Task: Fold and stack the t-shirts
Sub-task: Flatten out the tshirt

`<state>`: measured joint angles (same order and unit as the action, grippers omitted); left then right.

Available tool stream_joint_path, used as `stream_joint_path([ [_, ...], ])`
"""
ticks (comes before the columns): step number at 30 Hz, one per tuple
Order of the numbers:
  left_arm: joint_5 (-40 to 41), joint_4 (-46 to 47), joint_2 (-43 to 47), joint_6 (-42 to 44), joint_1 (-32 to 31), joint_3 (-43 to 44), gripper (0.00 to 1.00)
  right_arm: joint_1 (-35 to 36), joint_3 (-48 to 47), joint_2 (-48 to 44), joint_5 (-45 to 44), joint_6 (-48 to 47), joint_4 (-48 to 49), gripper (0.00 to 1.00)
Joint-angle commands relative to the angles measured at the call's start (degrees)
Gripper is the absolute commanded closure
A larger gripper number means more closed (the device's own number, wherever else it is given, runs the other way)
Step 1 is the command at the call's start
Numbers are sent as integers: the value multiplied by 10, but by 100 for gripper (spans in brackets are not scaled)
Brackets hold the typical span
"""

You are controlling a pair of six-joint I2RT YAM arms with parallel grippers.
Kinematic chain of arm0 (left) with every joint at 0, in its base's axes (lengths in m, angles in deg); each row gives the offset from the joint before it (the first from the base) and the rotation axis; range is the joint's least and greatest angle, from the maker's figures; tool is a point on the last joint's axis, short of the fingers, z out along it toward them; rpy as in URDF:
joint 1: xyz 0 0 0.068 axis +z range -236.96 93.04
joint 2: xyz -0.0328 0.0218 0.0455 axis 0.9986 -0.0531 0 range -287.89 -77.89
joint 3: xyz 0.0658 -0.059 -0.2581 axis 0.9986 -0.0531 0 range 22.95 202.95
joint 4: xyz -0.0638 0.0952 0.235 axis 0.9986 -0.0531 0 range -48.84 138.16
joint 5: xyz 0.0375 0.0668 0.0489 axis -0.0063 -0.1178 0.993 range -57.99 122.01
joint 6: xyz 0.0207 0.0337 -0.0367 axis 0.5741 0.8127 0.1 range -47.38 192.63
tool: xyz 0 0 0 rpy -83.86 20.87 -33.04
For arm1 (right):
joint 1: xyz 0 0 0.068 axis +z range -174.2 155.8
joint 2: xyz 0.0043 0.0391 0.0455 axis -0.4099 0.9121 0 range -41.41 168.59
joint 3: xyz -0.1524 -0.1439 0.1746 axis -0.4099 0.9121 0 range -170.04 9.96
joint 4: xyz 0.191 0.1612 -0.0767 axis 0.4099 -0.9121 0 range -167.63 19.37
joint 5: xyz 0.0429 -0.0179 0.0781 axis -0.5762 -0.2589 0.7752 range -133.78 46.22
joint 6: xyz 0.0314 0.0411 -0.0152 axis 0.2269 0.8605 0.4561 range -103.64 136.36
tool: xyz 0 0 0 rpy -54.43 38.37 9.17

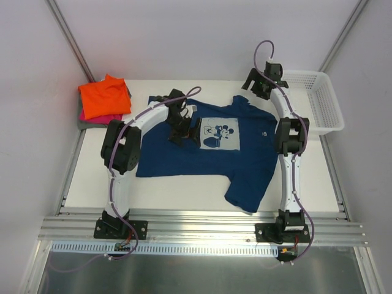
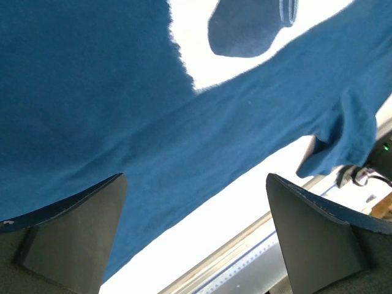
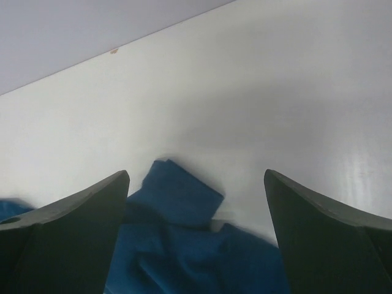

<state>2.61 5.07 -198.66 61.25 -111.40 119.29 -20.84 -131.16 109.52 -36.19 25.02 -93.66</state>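
A navy blue t-shirt (image 1: 184, 156) lies spread front-up on the white table, its pale cartoon-mouse print (image 1: 219, 133) facing up. My left gripper (image 1: 187, 130) hovers open over the chest just left of the print. In the left wrist view the navy cloth (image 2: 122, 110) fills only part of the frame between the wide-apart fingers (image 2: 73, 233). My right gripper (image 1: 255, 86) hangs open above the far right sleeve; that view shows the crumpled sleeve (image 3: 180, 202) below the gripper (image 3: 196, 173), nothing held. Folded orange (image 1: 105, 97), pink (image 1: 101, 117) and grey (image 1: 84, 124) t-shirts sit stacked at the far left.
A white lattice basket (image 1: 323, 101) stands at the far right corner. The aluminium rail (image 1: 202, 223) runs along the near edge, also visible in the left wrist view (image 2: 245, 251). Walls close in the back and sides.
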Motion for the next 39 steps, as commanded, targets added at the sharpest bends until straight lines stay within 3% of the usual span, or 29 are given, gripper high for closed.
stream_joint_path([
  [1,24,1,10,-1,-3,4,1,17,17,-39,74,33,21,4],
  [6,83,9,-22,6,0,45,1,37,45,-49,126,60,34,4],
  [15,94,11,-25,7,-2,82,1,43,47,-17,109,48,17,3],
  [18,94,11,3,8,-7,55,1,34,28,-6,77,22,16,25],
  [19,92,12,10,8,-8,49,1,33,23,-2,68,15,17,40],
  [21,88,11,23,6,-10,31,1,28,9,6,49,3,18,58],
  [22,88,12,26,6,-10,26,1,25,2,8,43,-6,18,88],
  [23,88,12,27,5,-10,22,1,25,2,5,37,-9,19,99],
  [30,89,11,22,7,-13,39,1,9,2,-5,33,-18,18,99],
  [33,88,11,20,4,-15,40,1,9,4,-8,45,-21,17,48],
  [39,93,11,17,6,-16,39,1,17,31,-11,90,-3,14,44],
])
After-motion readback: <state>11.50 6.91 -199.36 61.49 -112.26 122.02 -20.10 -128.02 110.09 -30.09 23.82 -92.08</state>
